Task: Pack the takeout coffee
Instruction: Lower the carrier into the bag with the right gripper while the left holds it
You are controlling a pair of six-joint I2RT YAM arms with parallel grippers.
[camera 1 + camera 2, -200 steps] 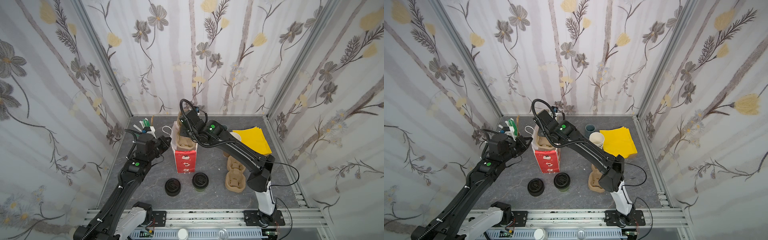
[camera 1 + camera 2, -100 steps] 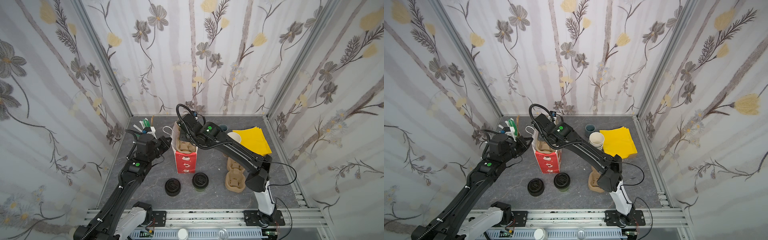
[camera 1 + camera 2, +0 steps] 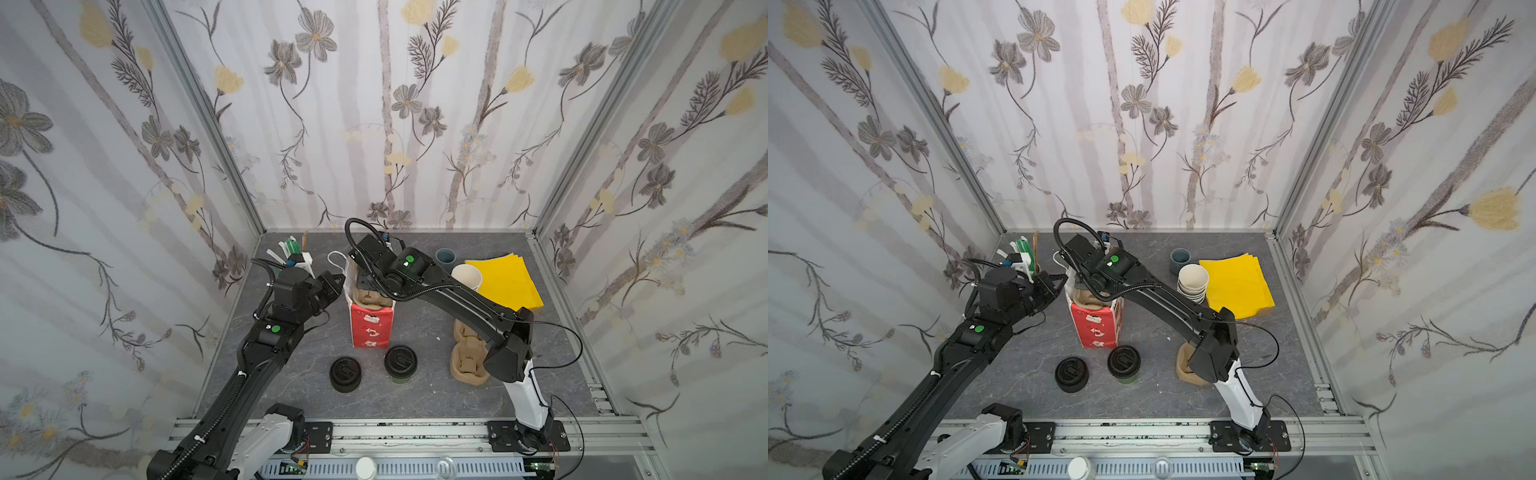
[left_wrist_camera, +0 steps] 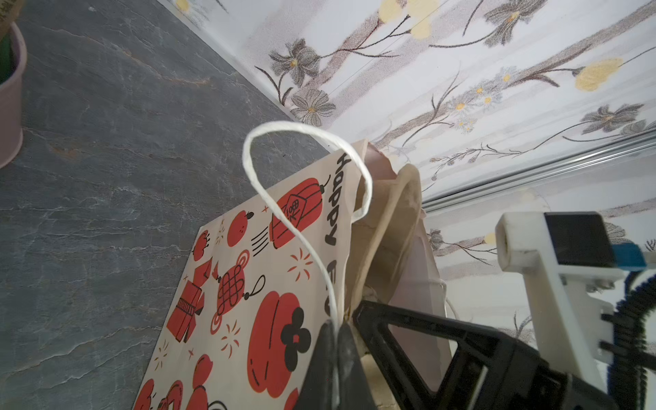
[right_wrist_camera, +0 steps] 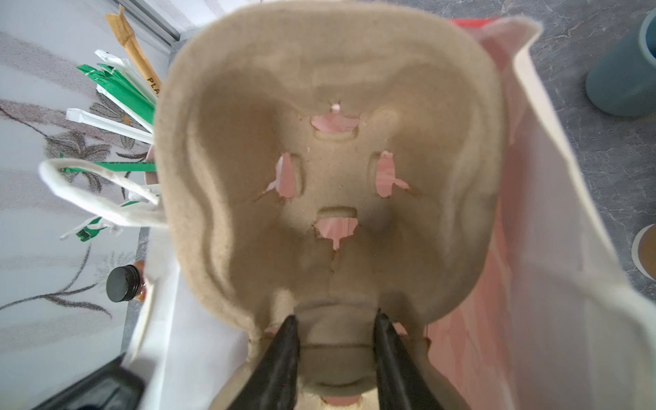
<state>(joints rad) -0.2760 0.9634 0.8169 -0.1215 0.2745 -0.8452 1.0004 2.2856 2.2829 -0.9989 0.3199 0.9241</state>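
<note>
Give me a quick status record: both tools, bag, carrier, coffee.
left tool: shut on the bag rim, by its handle
right tool: shut on the carrier
carrier: partly in the bag, top above the rim
coffee: lidded, upright, on the near side of the bag, not packed
lid stack: beside the coffee, apart from it

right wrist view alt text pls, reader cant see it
The right gripper clasps a beige moulded-pulp cup carrier that fills the frame, in the open mouth of a white paper bag with a pink inside. Green and white wrapped straws stand beyond it.
</note>
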